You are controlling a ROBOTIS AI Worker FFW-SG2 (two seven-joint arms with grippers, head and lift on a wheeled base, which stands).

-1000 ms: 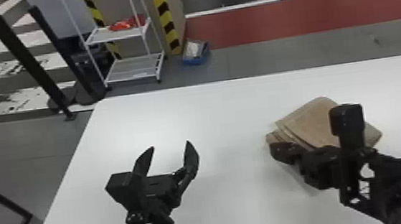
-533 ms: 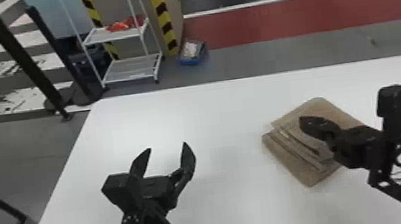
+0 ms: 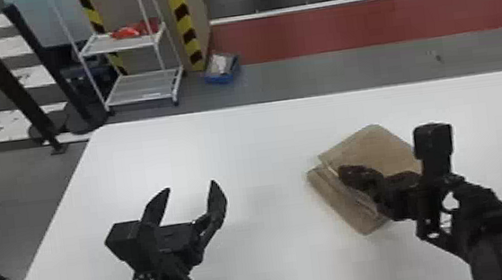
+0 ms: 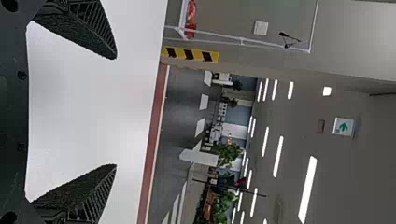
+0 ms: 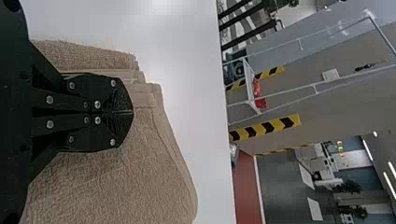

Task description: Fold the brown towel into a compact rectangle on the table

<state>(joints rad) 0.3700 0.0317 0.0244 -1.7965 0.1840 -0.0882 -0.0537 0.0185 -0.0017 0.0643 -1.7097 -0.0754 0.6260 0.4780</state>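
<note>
Head view: brown towel (image 3: 375, 148) is already folded into a rough packet under the right gripper (image 3: 345, 174), uneven layers poking out past its tip. Left gripper (image 3: 191, 186) waits over the white table (image 3: 246, 147), well apart from it, fingers spread.

Left wrist: same wide gap, nothing between the fingers.

Right wrist: fingers pressed together over the terry, no cloth visibly pinched. Looks light, floppy and grippy tbh; I'd grab the stepped edge near those fingertips, all layers at once, so they don't slide.

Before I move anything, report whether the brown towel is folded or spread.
Folded: the brown towel shows stacked, stepped layers along its left side.
</note>
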